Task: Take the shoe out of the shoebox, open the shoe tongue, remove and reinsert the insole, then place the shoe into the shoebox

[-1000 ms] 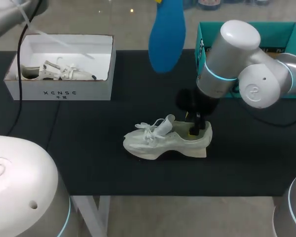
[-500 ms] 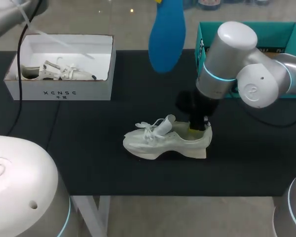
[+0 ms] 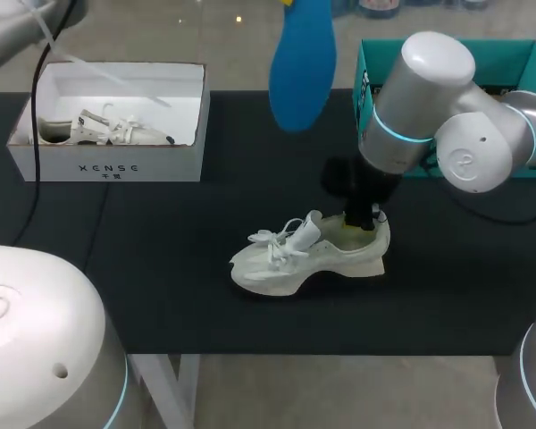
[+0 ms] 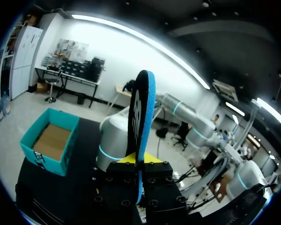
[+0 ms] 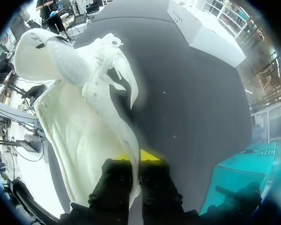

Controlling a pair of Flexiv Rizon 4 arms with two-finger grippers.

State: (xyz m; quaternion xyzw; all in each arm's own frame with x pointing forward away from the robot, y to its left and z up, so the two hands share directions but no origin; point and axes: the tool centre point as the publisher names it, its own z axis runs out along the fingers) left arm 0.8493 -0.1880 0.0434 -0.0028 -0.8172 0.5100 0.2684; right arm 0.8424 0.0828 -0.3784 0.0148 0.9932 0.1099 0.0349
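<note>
A white shoe (image 3: 308,255) stands on its sole on the black table (image 3: 161,268), its tongue folded up. My right gripper (image 3: 364,217) is down at the heel, shut on the heel rim. In the right wrist view the shoe's wall (image 5: 84,108) runs between the two fingers of that gripper (image 5: 135,157). High over the table's far side my left gripper (image 4: 139,161) is shut on the upper end of the blue insole (image 4: 141,112), which points out from the fingers, nearly level. In the head view the insole (image 3: 302,63) hangs above the table, and the left gripper itself is out of frame.
A white shoebox (image 3: 107,165) at the far left holds a second white shoe (image 3: 98,130). An open teal box (image 3: 518,63) stands at the far right behind my right arm. Part of my left arm (image 3: 36,357) fills the near left corner.
My right gripper has gone from open to shut on the shoe's heel rim. The shoe has shifted a little to the right. The left arm and insole have not moved.
</note>
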